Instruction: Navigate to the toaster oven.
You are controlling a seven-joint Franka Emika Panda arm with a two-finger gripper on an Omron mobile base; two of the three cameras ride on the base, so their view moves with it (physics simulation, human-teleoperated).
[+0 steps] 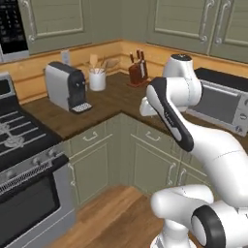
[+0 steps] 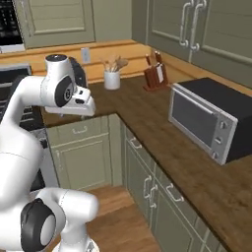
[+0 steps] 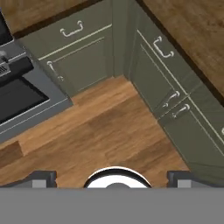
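The toaster oven (image 2: 206,119) is a silver box with a dark glass door and round knobs down its right side. It stands on the wooden counter (image 2: 162,142) along the right wall. It also sits behind my arm in the left base view, toaster oven (image 1: 222,102). My gripper (image 3: 111,178) hangs over the floor in front of the corner cabinets, pointing down. Its fingertips (image 3: 43,178) stand far apart, open, with nothing between them.
A steel range (image 1: 24,160) stands at the left. On the back counter are a coffee machine (image 1: 65,87), a white utensil cup (image 1: 97,78) and a knife block (image 1: 138,71). Green corner cabinets (image 3: 87,57) enclose the wooden floor (image 3: 105,131).
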